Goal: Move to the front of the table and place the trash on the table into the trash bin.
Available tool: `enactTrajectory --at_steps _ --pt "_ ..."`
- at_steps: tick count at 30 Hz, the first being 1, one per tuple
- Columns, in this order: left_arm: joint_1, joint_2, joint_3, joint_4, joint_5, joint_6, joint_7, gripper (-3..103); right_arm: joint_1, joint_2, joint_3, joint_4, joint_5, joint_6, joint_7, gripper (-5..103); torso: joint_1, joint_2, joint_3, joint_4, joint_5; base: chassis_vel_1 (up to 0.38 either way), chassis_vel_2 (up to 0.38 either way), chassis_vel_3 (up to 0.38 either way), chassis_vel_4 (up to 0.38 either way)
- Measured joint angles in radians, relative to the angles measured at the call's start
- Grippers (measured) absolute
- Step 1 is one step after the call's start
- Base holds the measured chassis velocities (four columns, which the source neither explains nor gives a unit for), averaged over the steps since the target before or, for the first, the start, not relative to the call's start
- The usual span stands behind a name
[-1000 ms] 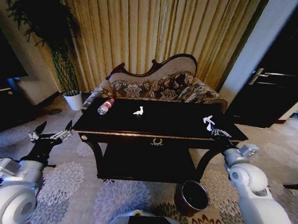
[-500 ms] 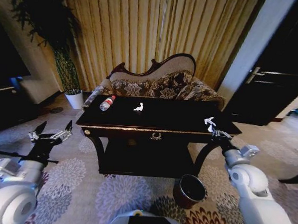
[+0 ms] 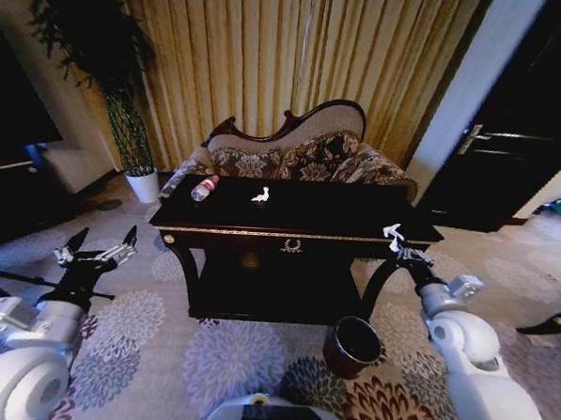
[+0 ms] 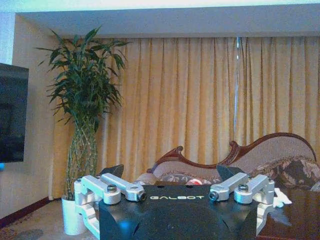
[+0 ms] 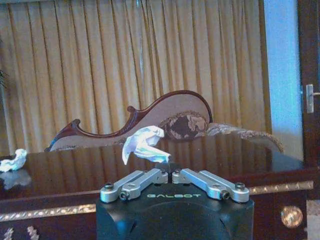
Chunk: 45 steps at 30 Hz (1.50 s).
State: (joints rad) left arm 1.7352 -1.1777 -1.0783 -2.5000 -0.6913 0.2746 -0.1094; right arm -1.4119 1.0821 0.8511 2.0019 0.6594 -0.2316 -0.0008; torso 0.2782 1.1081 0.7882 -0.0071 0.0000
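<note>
The dark glossy table [image 3: 318,215] stands ahead of me, in front of the sofa. On its left end lies a clear bottle with a red label [image 3: 203,188], and a crumpled white paper scrap [image 3: 260,196] lies near it. My right gripper [image 3: 400,248] is at the table's front right edge, shut on another crumpled white paper scrap [image 3: 391,234]. In the right wrist view the pinched scrap [image 5: 142,144] sticks up from that gripper [image 5: 169,173]. The reddish-brown trash bin [image 3: 353,346] stands on the carpet below, slightly left of that gripper. My left gripper [image 3: 95,250] hangs open, left of the table.
A carved floral sofa [image 3: 293,156] sits behind the table against gold curtains. A tall plant in a white pot [image 3: 142,187] stands at the back left. A dark door [image 3: 519,138] is on the right. Patterned carpet lies around the table.
The whole head view has shifted as the camera drew back from the table. My right gripper, still holding the paper scrap, has come down slightly at the table's front right edge.
</note>
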Motion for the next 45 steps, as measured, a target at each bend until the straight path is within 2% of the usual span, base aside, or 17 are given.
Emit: enactTrajectory --at_steps 10,13,25,30,37,45 --pt "0.0 -0.003 -0.001 0.0 0.0 -0.002 0.001 100 -0.01 0.019 -0.031 -0.159 -0.042 0.036 -0.038 0 0.0 0.0 0.0 0.0 0.0001 0.0 0.0 0.0 0.0" --pt "-0.002 -0.004 0.006 0.0 0.001 -0.002 0.002 100 -0.023 0.033 -0.045 -0.259 -0.089 0.059 -0.054 0 0.0 0.0 0.0 -0.0002 0.0002 0.0 0.0 0.0 0.0" --pt "-0.002 -0.009 0.014 0.0 0.004 -0.003 0.007 100 0.021 0.076 -0.082 -0.496 -0.144 0.102 -0.056 0 0.0 0.0 0.0 -0.0002 0.0 0.0 0.0 0.0 0.0" --pt "0.001 -0.009 0.009 0.0 0.004 -0.014 0.011 100 0.054 0.107 -0.099 -0.614 -0.199 0.102 -0.055 0 0.0 0.0 0.0 0.0 -0.0001 0.0 0.0 0.0 0.0" --pt "0.003 -0.015 0.005 0.0 0.004 -0.018 0.016 100 0.086 0.142 -0.11 -0.717 -0.257 0.102 -0.056 0 0.0 0.0 0.0 0.0 0.0 0.0 0.0 0.0 0.0" --pt "0.004 -0.018 0.004 0.0 0.004 -0.023 0.024 100 0.1 0.168 -0.111 -0.749 -0.288 0.113 -0.062 0 0.0 0.0 0.0 -0.0001 -0.0001 0.0 0.0 0.0 0.0"
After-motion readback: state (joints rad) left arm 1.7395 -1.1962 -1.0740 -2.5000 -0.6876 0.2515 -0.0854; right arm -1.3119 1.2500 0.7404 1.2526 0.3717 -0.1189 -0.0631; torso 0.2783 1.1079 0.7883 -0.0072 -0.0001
